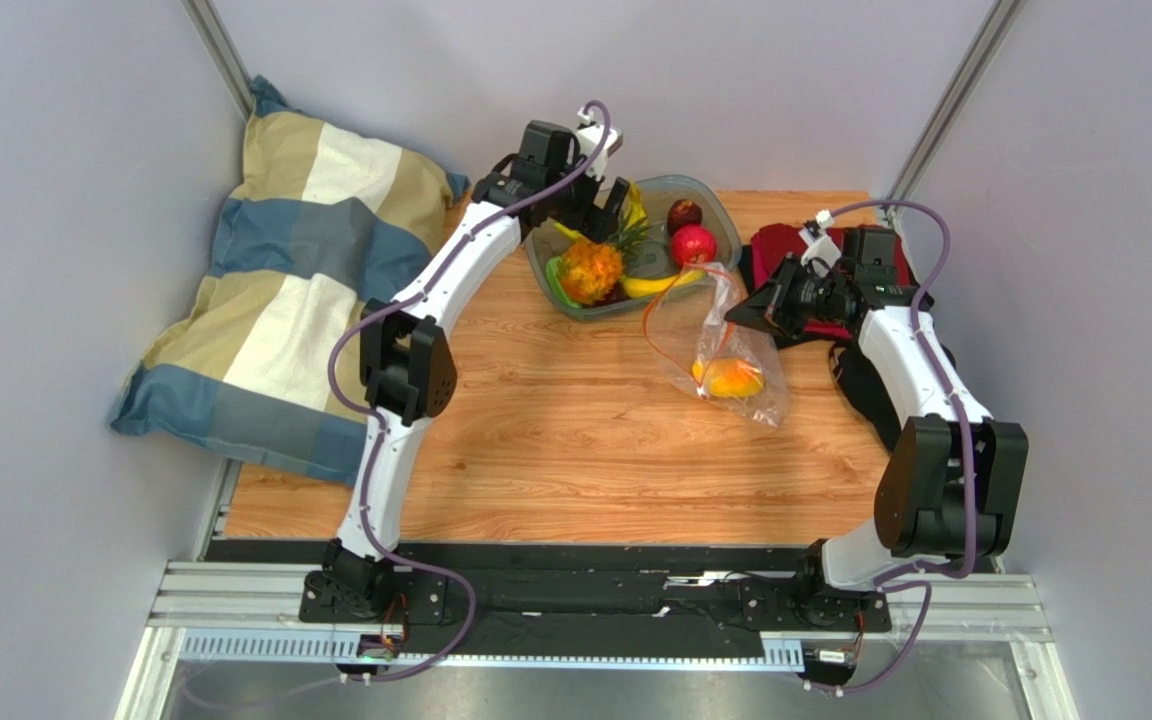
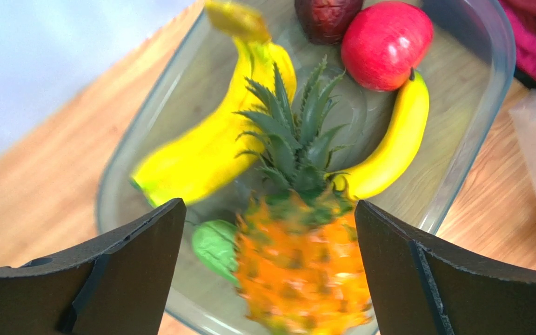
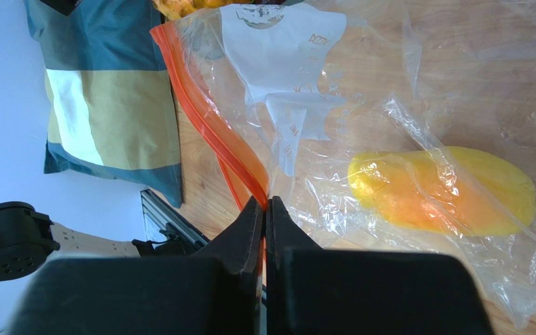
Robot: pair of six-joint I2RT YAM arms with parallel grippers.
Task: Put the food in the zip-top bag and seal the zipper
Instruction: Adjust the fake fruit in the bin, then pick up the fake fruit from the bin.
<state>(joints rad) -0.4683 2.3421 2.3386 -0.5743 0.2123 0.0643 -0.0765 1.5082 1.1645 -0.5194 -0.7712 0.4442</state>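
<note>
The step in hand looks like lifting the pineapple (image 2: 299, 272) out of the tray (image 2: 459, 143) at the far middle of the counter (image 1: 537, 450). The left hand (image 2: 269, 227) hangs above it, released, its fingers wide on either side of the fruit and, as far as I can tell, not yet touching. To do this well I'd drop straight down and close on the orange body, not the leafy crown, which would likely slip. Then lift clear of the other fruit before swinging right.

The right hand (image 3: 264, 207) is clenched on the zipper (image 3: 204, 118), holding up one lip of the zip-top bag (image 3: 334, 188), which lies just right of the tray. The mouth wants holding wide for so bulky a fruit.

In the tray there are one pineapple, two bananas (image 2: 208, 146), one red round fruit (image 2: 386, 42), one dark purple fruit (image 2: 327, 14) and one green cucumber (image 2: 215, 244) — and one mango (image 3: 445, 192) lies inside the bag.
</note>
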